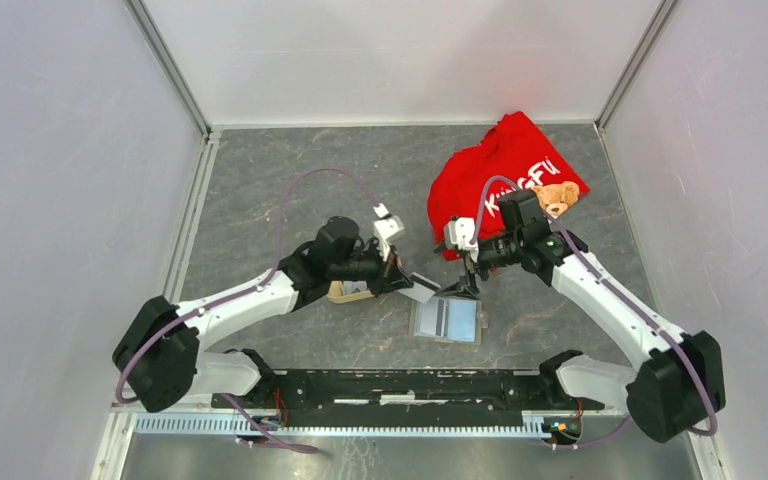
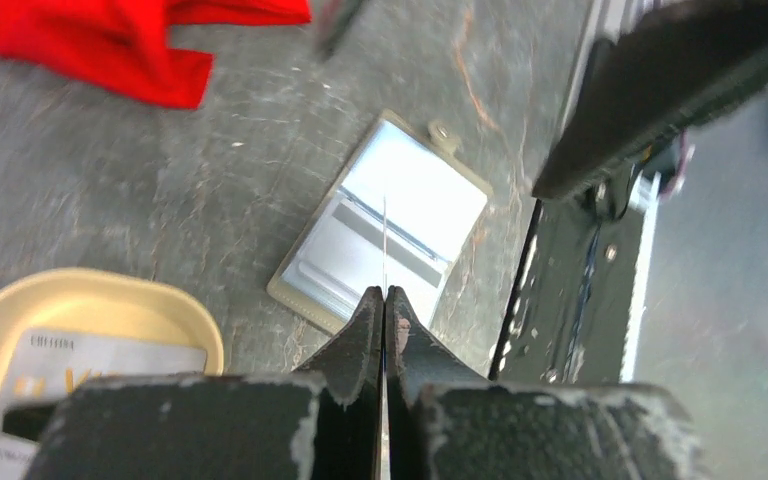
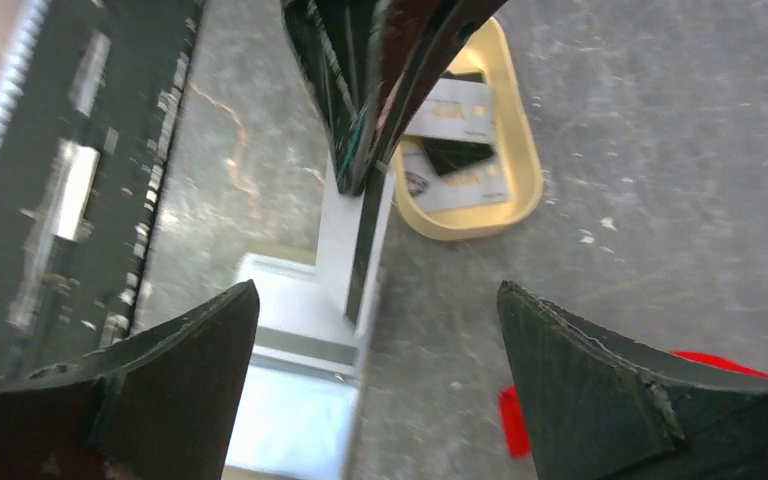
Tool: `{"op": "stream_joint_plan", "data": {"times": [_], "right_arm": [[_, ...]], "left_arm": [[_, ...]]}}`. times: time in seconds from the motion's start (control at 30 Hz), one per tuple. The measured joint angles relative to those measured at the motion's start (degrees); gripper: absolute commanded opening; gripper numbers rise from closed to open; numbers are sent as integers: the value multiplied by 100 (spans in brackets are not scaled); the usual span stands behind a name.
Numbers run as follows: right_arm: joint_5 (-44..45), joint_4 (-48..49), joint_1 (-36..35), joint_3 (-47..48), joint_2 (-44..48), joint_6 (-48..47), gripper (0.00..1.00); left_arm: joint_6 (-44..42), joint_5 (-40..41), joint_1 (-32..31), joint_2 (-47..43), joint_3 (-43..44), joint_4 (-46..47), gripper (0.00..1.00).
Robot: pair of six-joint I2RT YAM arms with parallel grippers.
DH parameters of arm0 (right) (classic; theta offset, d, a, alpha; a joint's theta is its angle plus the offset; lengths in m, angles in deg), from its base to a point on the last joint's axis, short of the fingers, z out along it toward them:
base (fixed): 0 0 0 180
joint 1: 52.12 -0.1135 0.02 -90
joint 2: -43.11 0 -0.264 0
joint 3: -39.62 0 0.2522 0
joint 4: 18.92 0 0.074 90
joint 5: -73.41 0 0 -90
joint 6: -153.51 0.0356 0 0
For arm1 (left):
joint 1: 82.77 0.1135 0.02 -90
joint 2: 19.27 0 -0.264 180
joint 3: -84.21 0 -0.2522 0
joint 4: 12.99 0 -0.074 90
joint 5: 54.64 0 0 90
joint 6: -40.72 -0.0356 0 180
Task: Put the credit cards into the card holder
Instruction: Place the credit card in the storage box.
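Top external: left gripper (image 1: 407, 283) clamped shut on a pale credit card (image 1: 421, 289), at the far left corner of the card holder (image 1: 447, 320); right gripper (image 1: 470, 283) spread wide and empty, just beyond the holder's far edge.

Left wrist: card edge-on between closed fingers, over the open holder; beige tray (image 2: 140, 290) left of the holder, other cards (image 2: 110, 360) inside.

Right wrist: jaws wide apart, gripping nothing; held card upright over the holder's edge.

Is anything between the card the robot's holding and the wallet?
Nothing visible. The left hand pinches the card right over the open card holder, with no object between them.
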Motion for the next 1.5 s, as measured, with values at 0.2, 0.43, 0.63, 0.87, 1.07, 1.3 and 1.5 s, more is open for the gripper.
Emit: {"op": "stream_joint_plan", "data": {"times": [0.2, 0.43, 0.63, 0.87, 1.07, 1.3, 1.5], "right_arm": [[-1191, 688, 358, -511, -579, 1327, 66], [-1657, 750, 365, -605, -1147, 1703, 49], [-1722, 710, 254, -605, -1427, 1692, 39], [-1674, 713, 103, -605, -1432, 1635, 1], [-1626, 691, 103, -605, -1375, 1502, 0], [-1681, 636, 413, -671, -1027, 1709, 0], [-1773, 538, 1488, -1003, -907, 2702, 0]], "left_arm": [[-1685, -118, -575, 540, 750, -1064, 2], [-2354, -120, -581, 820, 1010, -1480, 2], [-2450, -203, -669, 929, 1086, -1493, 2], [-2446, -391, -706, 931, 1086, -1438, 4], [-2271, -337, -704, 898, 1032, -1187, 42], [-1202, 297, -531, -446, -35, 52, 100], [1005, 1368, -330, -1718, -1443, 1596, 79]]}}
